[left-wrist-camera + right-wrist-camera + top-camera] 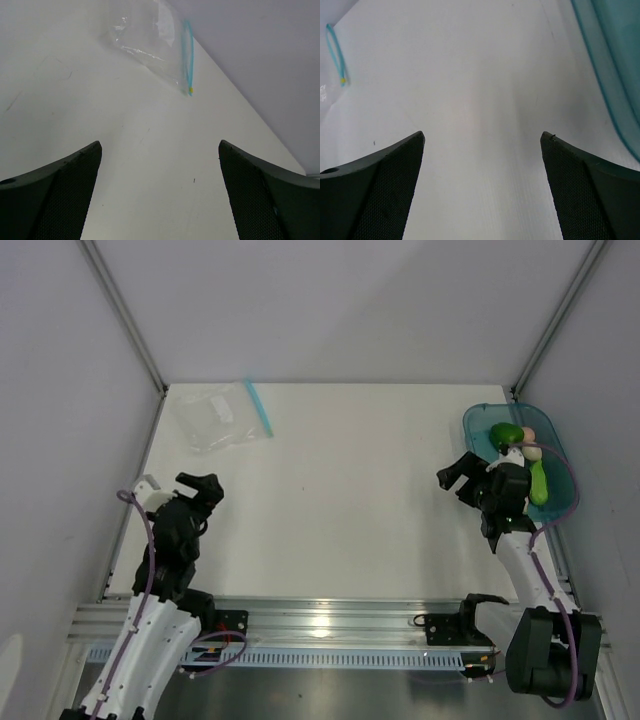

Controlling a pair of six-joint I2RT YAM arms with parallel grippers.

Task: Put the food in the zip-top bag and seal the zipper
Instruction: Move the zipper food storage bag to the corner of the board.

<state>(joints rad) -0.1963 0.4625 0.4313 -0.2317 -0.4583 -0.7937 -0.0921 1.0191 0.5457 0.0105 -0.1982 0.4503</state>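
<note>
left claw [160, 144], right claw [482, 134] spread, empty | zip-top bag [212, 415] likely limp, slick: pinch beside zipper [258, 407] | food [507, 434] well apart from zip-top bag: likely light, hard, rolls

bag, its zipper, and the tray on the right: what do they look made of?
Zip-top bag: thin clear plastic film, glossy; it crinkles, glints, and the table shows through.
Zipper: teal-blue plastic strip, seemingly stiffer than the film.
Tray: teal translucent plastic, smooth, probably rigid, since its rim holds a clean curve.
</note>
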